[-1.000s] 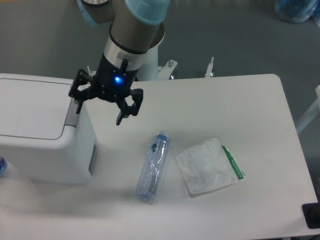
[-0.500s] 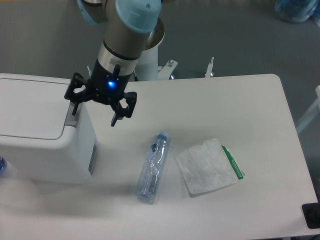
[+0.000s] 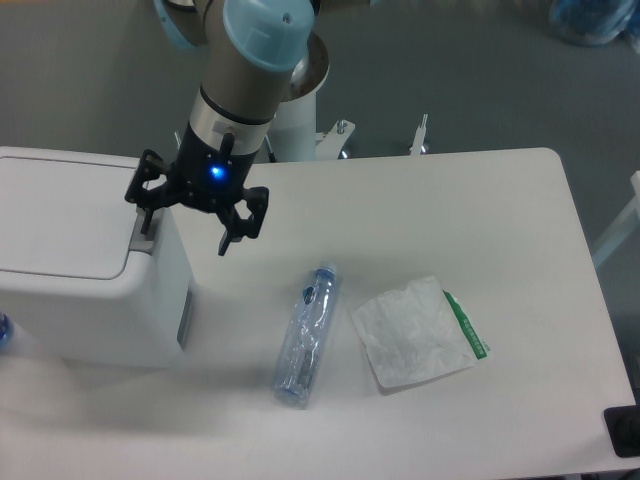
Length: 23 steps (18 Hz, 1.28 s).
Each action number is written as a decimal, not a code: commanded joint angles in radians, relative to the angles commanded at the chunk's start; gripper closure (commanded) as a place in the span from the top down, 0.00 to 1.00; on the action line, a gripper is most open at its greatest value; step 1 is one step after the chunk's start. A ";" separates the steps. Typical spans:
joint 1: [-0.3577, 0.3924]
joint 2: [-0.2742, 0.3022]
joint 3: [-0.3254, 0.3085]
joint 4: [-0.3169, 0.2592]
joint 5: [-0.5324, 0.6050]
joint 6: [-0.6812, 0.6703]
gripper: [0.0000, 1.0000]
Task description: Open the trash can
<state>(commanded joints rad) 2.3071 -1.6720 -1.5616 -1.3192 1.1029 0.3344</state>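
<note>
The trash can [image 3: 80, 260] is a large white boxy bin at the table's left side, its flat lid down. A grey push tab [image 3: 146, 226] runs along the lid's right edge. My gripper [image 3: 188, 222] hangs over the bin's right edge, open, with one black finger [image 3: 146, 208] above the tab and the other finger [image 3: 234, 226] out over the table. Nothing is between the fingers. A blue light glows on the gripper body.
A clear plastic bottle [image 3: 305, 335] with a blue cap lies on the table right of the bin. A crumpled white wrapper [image 3: 415, 332] with a green strip lies further right. The arm's base [image 3: 300, 120] stands at the table's far edge.
The gripper has shifted slightly left, still over the lid's grey tab. It stays open. The bin, bottle and wrapper have not moved.
</note>
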 joint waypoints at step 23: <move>0.061 -0.020 0.095 0.000 0.028 0.012 1.00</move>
<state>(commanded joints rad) 2.3683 -1.6919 -1.4666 -1.3193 1.1305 0.3467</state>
